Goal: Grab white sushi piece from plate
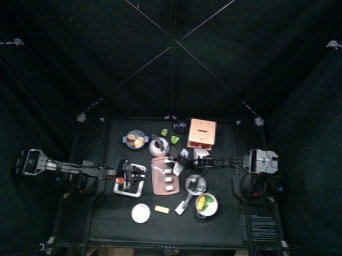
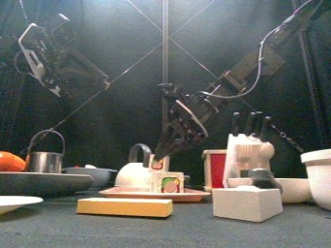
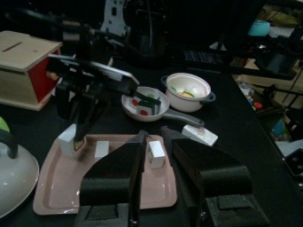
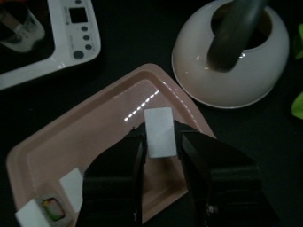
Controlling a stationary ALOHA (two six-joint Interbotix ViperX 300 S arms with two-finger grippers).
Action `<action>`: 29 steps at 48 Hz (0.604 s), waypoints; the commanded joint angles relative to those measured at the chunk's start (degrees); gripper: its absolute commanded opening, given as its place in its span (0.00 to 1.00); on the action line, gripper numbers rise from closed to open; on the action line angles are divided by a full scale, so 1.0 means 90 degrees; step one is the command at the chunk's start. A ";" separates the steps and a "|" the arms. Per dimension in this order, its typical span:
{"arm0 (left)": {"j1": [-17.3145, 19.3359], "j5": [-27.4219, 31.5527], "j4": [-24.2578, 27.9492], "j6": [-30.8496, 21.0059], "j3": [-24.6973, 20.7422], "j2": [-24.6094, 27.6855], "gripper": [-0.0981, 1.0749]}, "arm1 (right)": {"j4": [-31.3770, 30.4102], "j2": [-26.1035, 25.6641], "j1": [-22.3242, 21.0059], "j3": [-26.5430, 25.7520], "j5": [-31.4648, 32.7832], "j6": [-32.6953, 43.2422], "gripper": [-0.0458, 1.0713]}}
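White sushi piece (image 4: 159,133), a small rectangular block, is held over the shallow pink rectangular plate (image 4: 71,142), close to the rim nearest the white round ceramic pot (image 4: 232,53) with a dark handle sticking out of it. The right gripper (image 4: 159,168) hangs directly over it with its 2 black jaws spread apart, 1 on either side of the block, holding it between them. In the left wrist view the same block (image 3: 157,152) shows in the right gripper (image 3: 73,133), beside a 2nd white piece (image 3: 101,149). The left gripper (image 3: 148,182) hovers beside the plate, jaws parted and empty.

A small sushi roll with a dark wrap (image 4: 51,209) sits at the plate's near corner. Past the plate lies a white flat device with a small display (image 4: 66,31). The left wrist view also takes in a small grey pan (image 3: 151,105) holding coloured bits, a white bowl (image 3: 187,87) with yellow-green contents, and a tan wooden box (image 3: 27,66).

From the front, a yellow rectangular block (image 2: 124,206) and a white cube (image 2: 247,202) stand on the black table (image 2: 168,231).
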 commanded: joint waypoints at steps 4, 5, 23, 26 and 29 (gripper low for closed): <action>0.0000 -0.0059 0.0000 0.0010 -0.0117 -0.0029 0.65 | 0.0000 -0.0488 0.0088 0.0117 0.0020 -0.0010 0.55; 0.0000 -0.0068 -0.0010 0.0010 -0.0117 -0.0029 0.65 | 0.0000 -0.0488 0.0088 0.0117 0.0010 -0.0010 0.55; 0.0000 -0.0068 0.0000 0.0010 -0.0098 -0.0029 0.65 | 0.0000 -0.0508 0.0098 0.0166 0.0020 0.0000 0.55; -0.0010 -0.0068 0.0000 0.0000 -0.0107 -0.0029 0.65 | 0.0000 -0.0547 0.0107 0.0176 0.0020 0.0000 0.55; -0.0010 -0.0068 0.0000 -0.0010 -0.0107 -0.0029 0.65 | 0.0010 -0.0596 0.0137 0.0205 0.0000 0.0000 0.55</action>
